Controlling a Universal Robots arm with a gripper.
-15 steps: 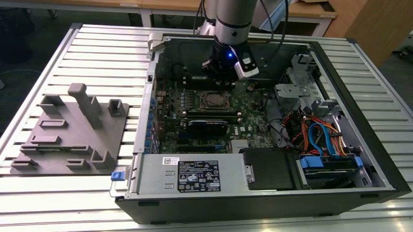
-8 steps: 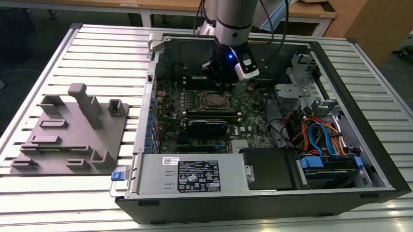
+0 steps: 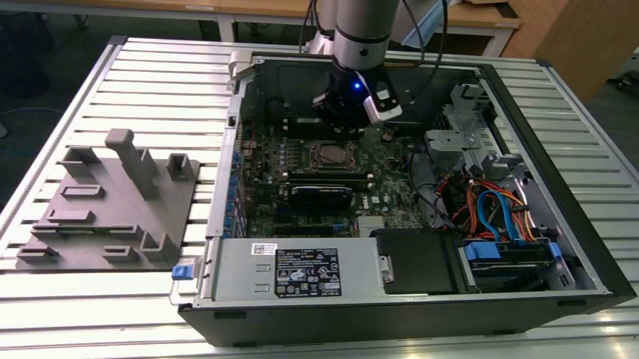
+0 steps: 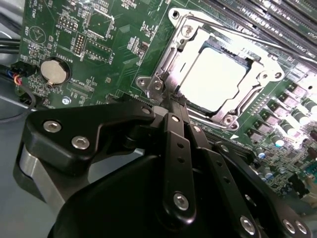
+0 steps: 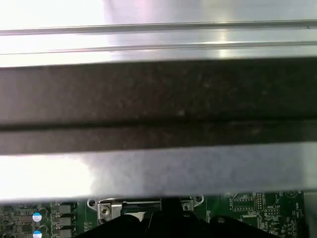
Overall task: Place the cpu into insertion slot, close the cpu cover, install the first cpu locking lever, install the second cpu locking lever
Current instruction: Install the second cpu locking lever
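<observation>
Your black multi-link gripper (image 4: 171,101) sits with fingers pressed together, holding nothing, tips touching the edge of the thin silvery hinged cpu cover (image 4: 171,59), which lies closed over the small square silver-topped cpu (image 4: 215,79) seated in the metal-rimmed insertion slot (image 3: 327,155) on the green motherboard (image 4: 109,44).

Glare on cpu (image 4: 214,79), dim case interior

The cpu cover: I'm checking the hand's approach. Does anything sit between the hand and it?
Nothing visible does. In the second wrist view the hand sits right at the edge of the cpu cover, which lies closed over the cpu.
</observation>
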